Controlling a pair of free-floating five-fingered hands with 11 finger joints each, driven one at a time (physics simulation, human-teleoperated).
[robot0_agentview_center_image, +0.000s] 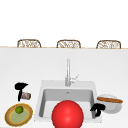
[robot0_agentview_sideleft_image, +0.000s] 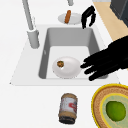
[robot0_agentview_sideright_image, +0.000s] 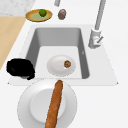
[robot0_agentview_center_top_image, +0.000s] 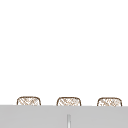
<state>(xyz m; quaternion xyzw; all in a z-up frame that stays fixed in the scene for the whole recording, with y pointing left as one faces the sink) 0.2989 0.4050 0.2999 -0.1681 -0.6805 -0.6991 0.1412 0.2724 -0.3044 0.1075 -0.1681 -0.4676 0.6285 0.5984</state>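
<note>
Just below my left hand on the white counter lies a small jar on its side, close to the fingertips; I cannot tell whether they touch it. From the left side view the fingers of this hand reach out fairly straight and spread, holding nothing. Nearer me than that hand sits a round yellow-rimmed plate with a green lime on it. The jar has a white and red label, but I can read no writing on it. To the right of the left hand is the pale sink, with its tall faucet at the far rim. Down in the basin a white bowl holds a small brown thing, and a big red ball shows at the front of the sink in the front view. My right hand hangs at the sink's right edge, fingers curled downward and gripping nothing. Just to its right is a white plate with a long brown loaf laid across it. Beyond both hands, past the counter's far edge, three woven chair backs line up against a plain white room.
</note>
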